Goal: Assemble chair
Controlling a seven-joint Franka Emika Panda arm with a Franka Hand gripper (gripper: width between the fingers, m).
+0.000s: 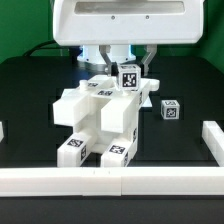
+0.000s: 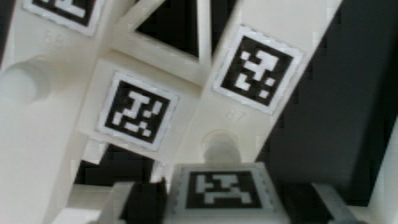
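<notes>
Roughly mid-table, the chair [image 1: 100, 115] lies as a half-built cluster of white blocks. Its long axis runs from the table's [image 1: 30, 95] near edge toward the far edge, leaning a little to the exterior view's right at the far end. Two tagged leg ends [image 1: 118, 152] point at the near edge, just short of the front rail [image 1: 110, 182]. A wider slab crosses the cluster midway. At the far end a tagged block [image 1: 130, 75] stands higher than the rest. The gripper [image 1: 130, 68] is there, jaws drawn in close on either side of that block and apparently pinching it (the contact itself is too small to confirm). One loose tagged block [image 1: 171, 110] sits apart toward the table's right edge, clear of the chair, with bare black surface between them. The side rail [image 1: 211, 142] borders that edge. The arm's white housing [image 1: 120, 22] fills the far side and the table behind the gripper shows below it. The wrist view is pressed up against white plastic, with three tags [image 2: 139, 108] readable and a fourth cut off at the frame's edge. It is blurred, but the fingers can be picked out at the bottom of it.
</notes>
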